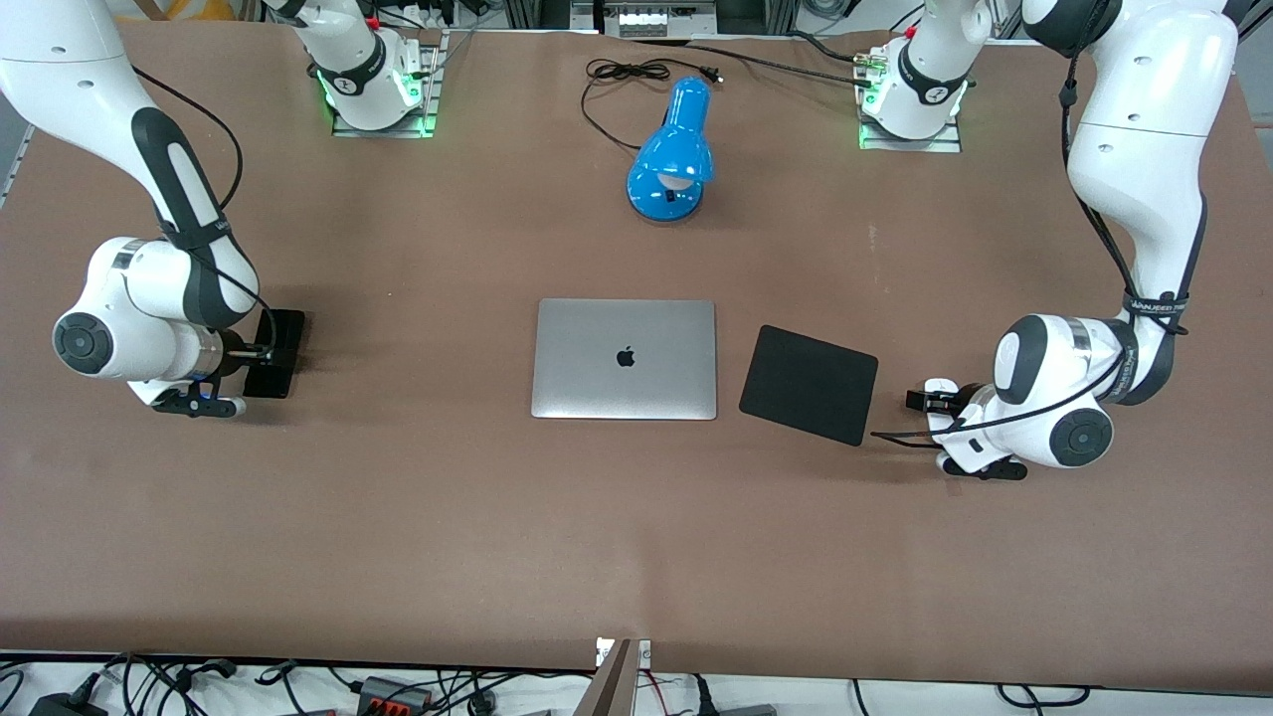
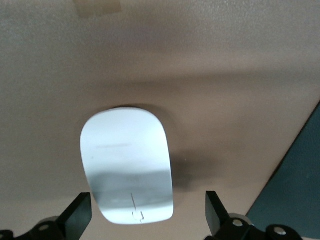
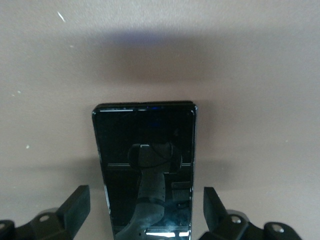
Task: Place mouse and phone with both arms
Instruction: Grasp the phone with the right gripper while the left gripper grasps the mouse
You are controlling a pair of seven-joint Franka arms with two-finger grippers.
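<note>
At the right edge of the front view, the left end effector (image 1: 920,401) is reaching low over the tabletop (image 1: 398,517), fingers spread wide around the white oval mouse (image 2: 128,165) without touching it. At mid-left, the right end effector (image 1: 269,350) is straddling the glossy black phone (image 3: 146,170), also wide open.
</note>
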